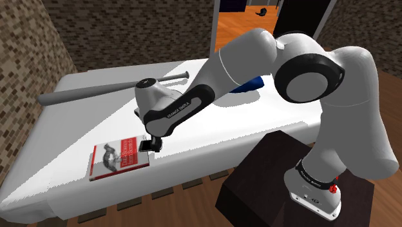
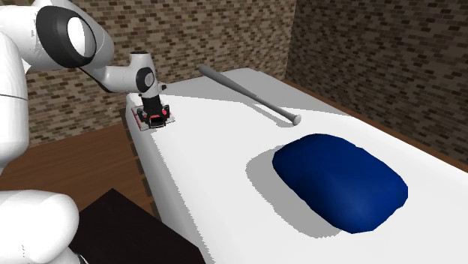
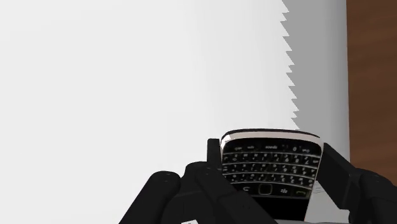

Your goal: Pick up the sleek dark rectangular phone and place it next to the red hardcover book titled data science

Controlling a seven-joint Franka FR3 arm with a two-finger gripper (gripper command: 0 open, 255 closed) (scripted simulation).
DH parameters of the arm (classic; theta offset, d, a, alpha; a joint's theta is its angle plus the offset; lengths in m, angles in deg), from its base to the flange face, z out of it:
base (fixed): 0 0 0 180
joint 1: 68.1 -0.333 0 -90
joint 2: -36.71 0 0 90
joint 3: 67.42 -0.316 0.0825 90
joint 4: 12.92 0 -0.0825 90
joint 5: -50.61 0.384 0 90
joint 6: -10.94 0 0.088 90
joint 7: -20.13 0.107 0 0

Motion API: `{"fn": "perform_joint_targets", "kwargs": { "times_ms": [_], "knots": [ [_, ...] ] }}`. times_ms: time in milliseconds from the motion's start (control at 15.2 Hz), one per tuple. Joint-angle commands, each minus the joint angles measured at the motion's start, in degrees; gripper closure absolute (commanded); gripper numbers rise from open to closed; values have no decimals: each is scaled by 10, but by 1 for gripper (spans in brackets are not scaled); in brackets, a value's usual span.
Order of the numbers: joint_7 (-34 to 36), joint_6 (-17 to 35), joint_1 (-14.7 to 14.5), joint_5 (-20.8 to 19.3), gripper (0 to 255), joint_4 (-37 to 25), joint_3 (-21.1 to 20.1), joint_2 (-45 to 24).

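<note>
1. Shoulder view: the gripper [image 1: 149, 143] holds the dark phone [image 1: 146, 146] just beside the red book [image 1: 118, 158], at the book's edge nearest the stand [image 1: 258, 177]. The arm reaches low across the white table [image 1: 225, 126], and the hand points down.
2. Second exterior view: the gripper [image 2: 154, 112] hangs close above the book [image 2: 139, 115]. I think it should go down slowly and land the phone on the table, not on the book.
3. Wrist view: the fingers [image 3: 335, 167] squeeze the phone [image 3: 270, 167] by its sides. White table lies under it. Best to let go only when the phone rests flat beside the book.
</note>
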Motion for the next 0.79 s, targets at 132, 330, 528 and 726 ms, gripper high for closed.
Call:
{"fn": "perform_joint_targets", "kwargs": {
  "times_ms": [132, 330, 528, 726],
  "knots": [
    [0, 19, 0, 2, 255, -1, -2, -20],
    [0, 19, 0, 2, 255, -1, -2, -20],
    [0, 19, 0, 2, 255, -1, -2, -20],
    [0, 19, 0, 2, 0, -1, -2, -20]
  ]
}}
